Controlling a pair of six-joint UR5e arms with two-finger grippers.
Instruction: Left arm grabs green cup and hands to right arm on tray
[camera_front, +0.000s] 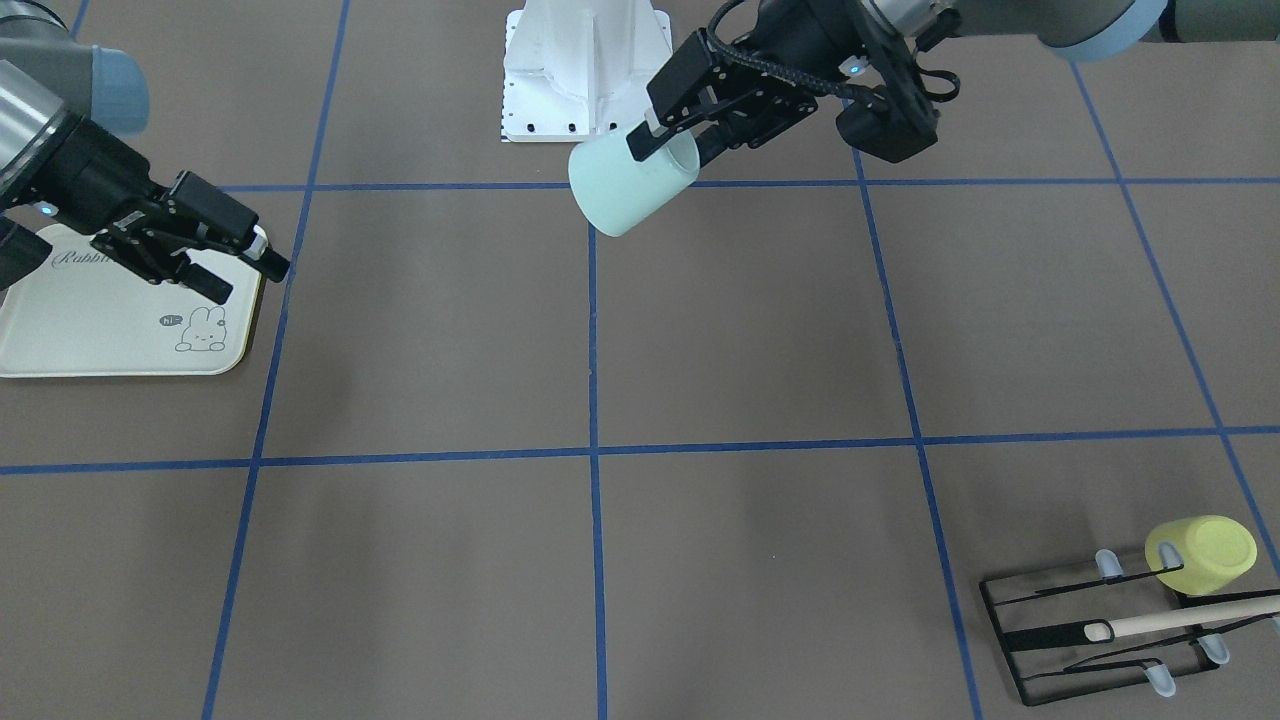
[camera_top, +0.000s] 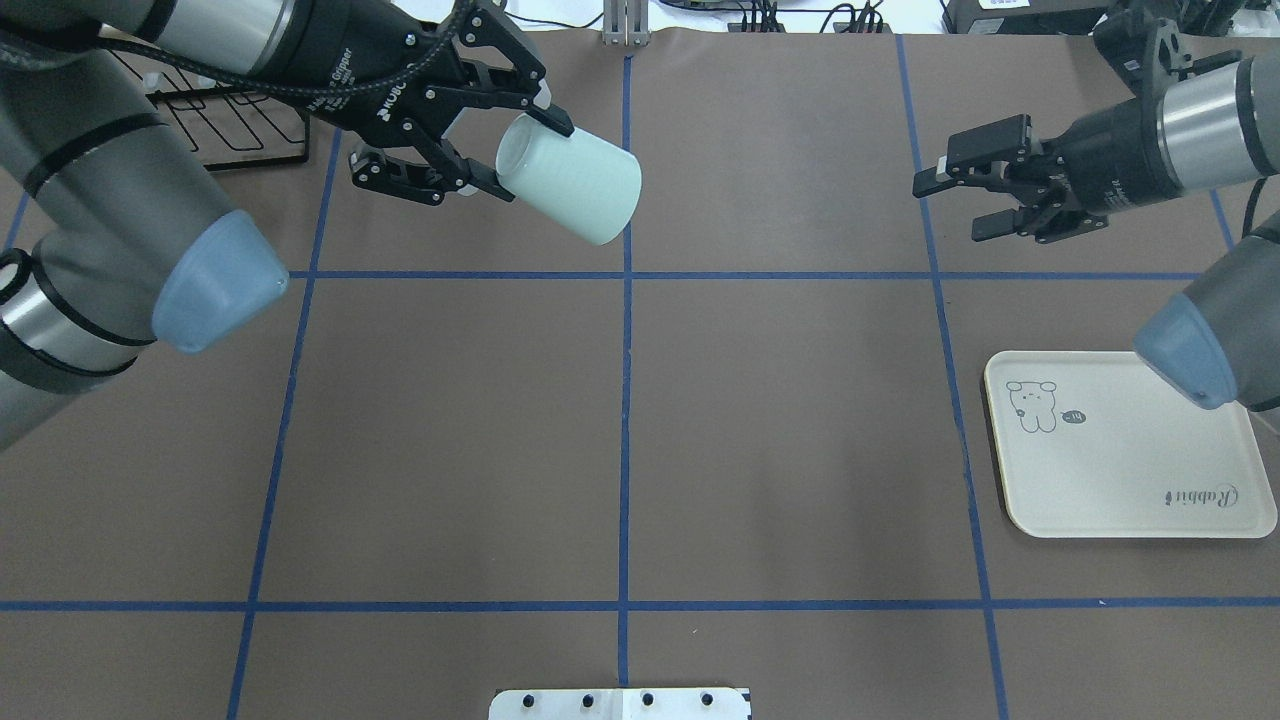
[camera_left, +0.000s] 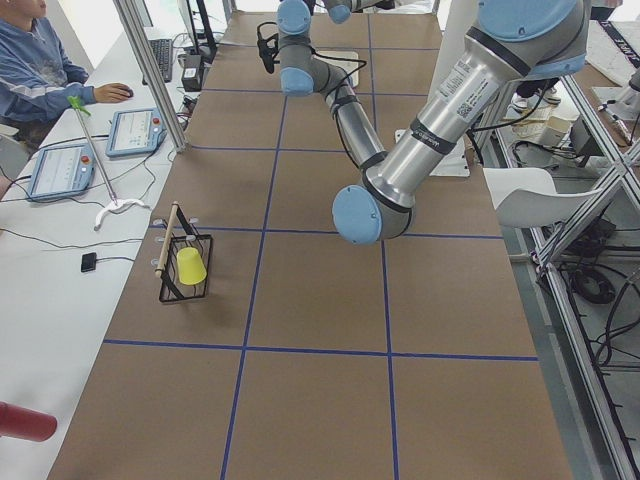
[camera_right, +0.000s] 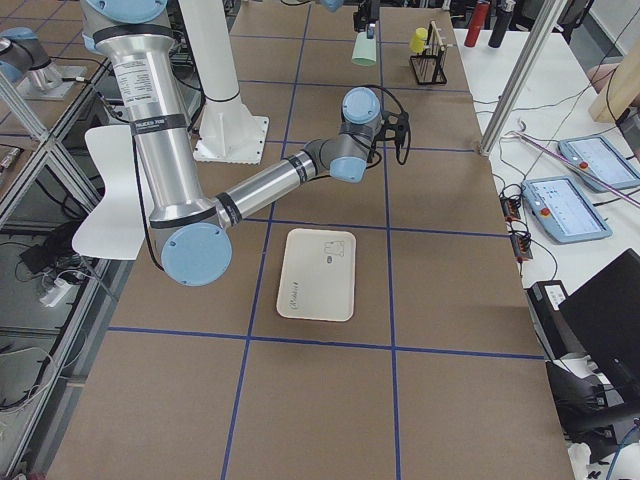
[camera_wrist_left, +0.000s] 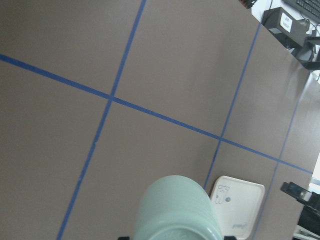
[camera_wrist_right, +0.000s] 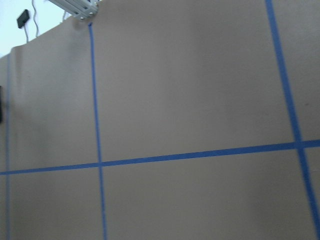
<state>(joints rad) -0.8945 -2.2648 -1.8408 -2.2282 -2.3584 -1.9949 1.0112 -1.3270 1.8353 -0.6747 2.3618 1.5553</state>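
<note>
Above the tabletop at 11 o'clock, the left end effector (camera_top: 525, 155) clenches the tilted green cup (camera_top: 575, 185) by its rim. The right end effector (camera_top: 950, 208) hangs spread open and empty at 2 o'clock, well apart; the tray (camera_top: 1130, 500) lies at 4 o'clock. The handover seems next: the cup must cross the gap to the open right end effector.

Front view: the right end effector (camera_front: 250, 280) hides part of the tray (camera_front: 100, 335); the frame edge crops its left side. Left wrist view: the bottom edge crops the green cup (camera_wrist_left: 177, 207).
</note>
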